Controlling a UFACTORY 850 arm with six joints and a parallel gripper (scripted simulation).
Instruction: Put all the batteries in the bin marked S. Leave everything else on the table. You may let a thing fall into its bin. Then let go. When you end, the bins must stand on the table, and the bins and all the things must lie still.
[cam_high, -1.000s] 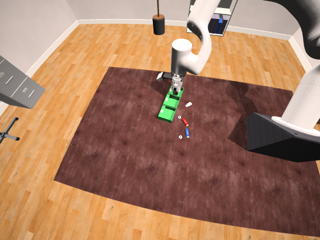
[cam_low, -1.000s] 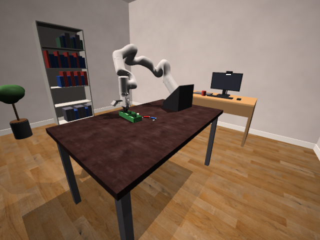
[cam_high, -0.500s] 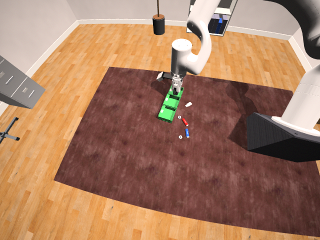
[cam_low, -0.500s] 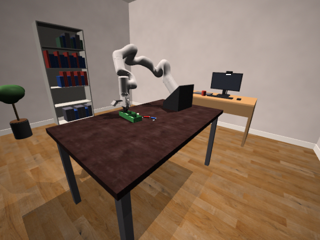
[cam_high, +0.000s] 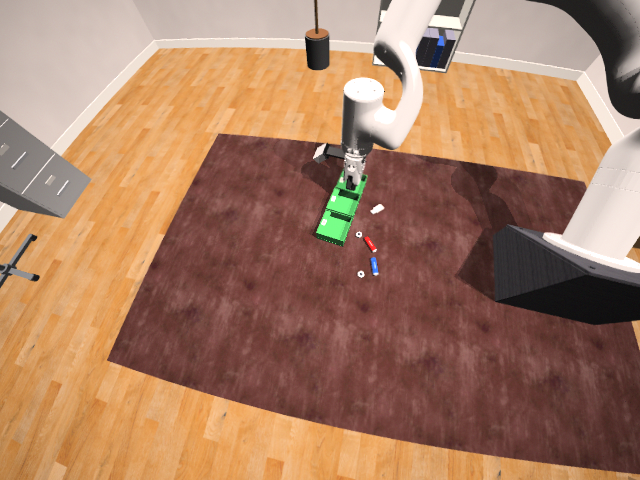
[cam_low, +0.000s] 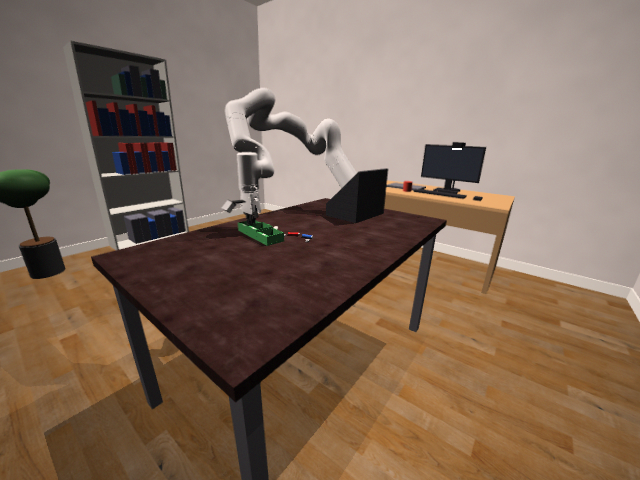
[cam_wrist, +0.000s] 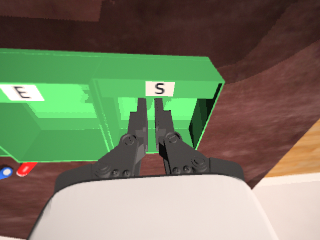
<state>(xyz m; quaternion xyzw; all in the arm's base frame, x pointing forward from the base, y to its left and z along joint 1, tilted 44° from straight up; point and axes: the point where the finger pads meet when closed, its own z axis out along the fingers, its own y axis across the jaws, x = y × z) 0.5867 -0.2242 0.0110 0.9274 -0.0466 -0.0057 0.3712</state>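
Observation:
Three green bins stand end to end on the dark table, bin S (cam_high: 349, 193) at the far end and bin E (cam_high: 334, 226) nearer. In the wrist view the S label (cam_wrist: 159, 88) and the E label (cam_wrist: 21, 92) are readable. My gripper (cam_high: 352, 180) (cam_wrist: 150, 108) points straight down into bin S, and its fingers are slightly open with nothing visible between them. A red battery (cam_high: 370, 243) and a blue battery (cam_high: 374, 266) lie on the table to the right of bin E. Both also show at the left edge of the wrist view, red (cam_wrist: 26, 169) and blue (cam_wrist: 5, 172).
Two small white nuts (cam_high: 358, 234) (cam_high: 361, 273) lie near the batteries. A small white piece (cam_high: 377, 208) lies right of bin S. The arm's dark base block (cam_high: 547, 279) stands at the right of the table.

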